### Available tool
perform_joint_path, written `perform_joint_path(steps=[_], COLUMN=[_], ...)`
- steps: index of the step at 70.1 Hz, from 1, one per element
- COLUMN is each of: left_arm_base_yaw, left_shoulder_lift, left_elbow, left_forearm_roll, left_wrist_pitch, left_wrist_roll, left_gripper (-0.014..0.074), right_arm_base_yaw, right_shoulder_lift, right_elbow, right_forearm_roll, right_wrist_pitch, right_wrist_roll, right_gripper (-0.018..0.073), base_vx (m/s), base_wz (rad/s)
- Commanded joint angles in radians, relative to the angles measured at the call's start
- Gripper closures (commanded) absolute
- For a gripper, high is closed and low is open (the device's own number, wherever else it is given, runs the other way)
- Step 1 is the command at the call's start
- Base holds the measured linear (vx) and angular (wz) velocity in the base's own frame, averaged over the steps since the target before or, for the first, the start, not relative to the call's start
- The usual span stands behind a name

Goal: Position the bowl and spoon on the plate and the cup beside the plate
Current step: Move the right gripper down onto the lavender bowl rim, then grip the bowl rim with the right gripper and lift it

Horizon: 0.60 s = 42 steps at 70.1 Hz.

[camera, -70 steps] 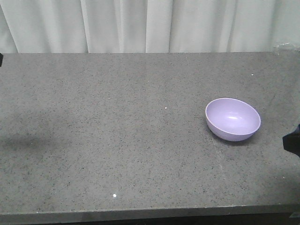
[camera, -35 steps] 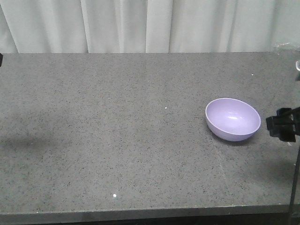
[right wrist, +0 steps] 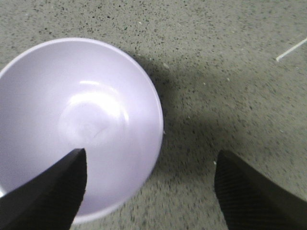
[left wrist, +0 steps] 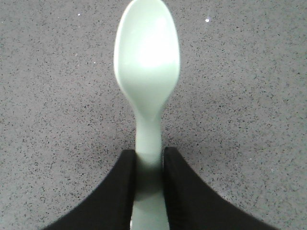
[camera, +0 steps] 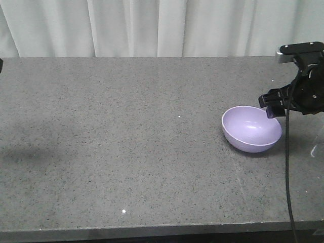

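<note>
At the countertop's right end: the lavender bowl (camera: 251,129) sits upright and empty on the grey speckled countertop (camera: 126,152), well clear of the front edge.
Bowl against the right jaws: the right gripper (right wrist: 151,160) hovers over the bowl's rim on the side nearest the table's right end. In the wrist view one finger lies over the bowl's inside and the other over bare stone outside it, so the wall runs between them.
Right jaws: spread wide and holding nothing. The inner finger does not touch the bowl yet.
Step in hand: by my reading, the approach to take the bowl by its rim, ahead of carrying it to the plate.
Next move calls for: going down until the fingers straddle the wall, then closing on it. The wall is smooth and curved, so a shallow pinch would likely slip or tip the bowl; a deeper bite looks safer.
Spoon: the mint-green spoon (left wrist: 147,57) points scoop-forward over the stone. It is lifted off the surface.
Left jaws: the left gripper (left wrist: 148,160) is clamped on the spoon's handle.
Plate and cup: neither shows in any view, so the bowl's destination cannot be fixed from here.
Surroundings: a white curtain (camera: 152,25) closes off the back, and a black cable (camera: 286,167) drops from the right arm across the table's front right.
</note>
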Motion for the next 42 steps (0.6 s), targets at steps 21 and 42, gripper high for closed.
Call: perform_joint_path(steps=[21,42], left_arm_base_yaw=[-0.005,-0.005], left_shoulder_lift=[-0.033,-0.033], left_elbow=[-0.030,-0.030], left_forearm_roll=[0.001,0.001], left_wrist_pitch=[-0.042,-0.038], left_wrist_roll=[-0.003,-0.003], left_gripper=[0.0603,0.0603], right_arm_base_yaw=[-0.009,-0.009], right_shoulder_lift=[0.172,0.217], right_elbow=[-0.088,-0.087], right_forearm_roll=[-0.013,0.042], right_wrist_pitch=[-0.071,-0.058], right_wrist_roll=[-0.016,-0.027], right_gripper=[0.0018,0.0072], base_vx=[0.00,0.00], base_wz=[0.00,0.00])
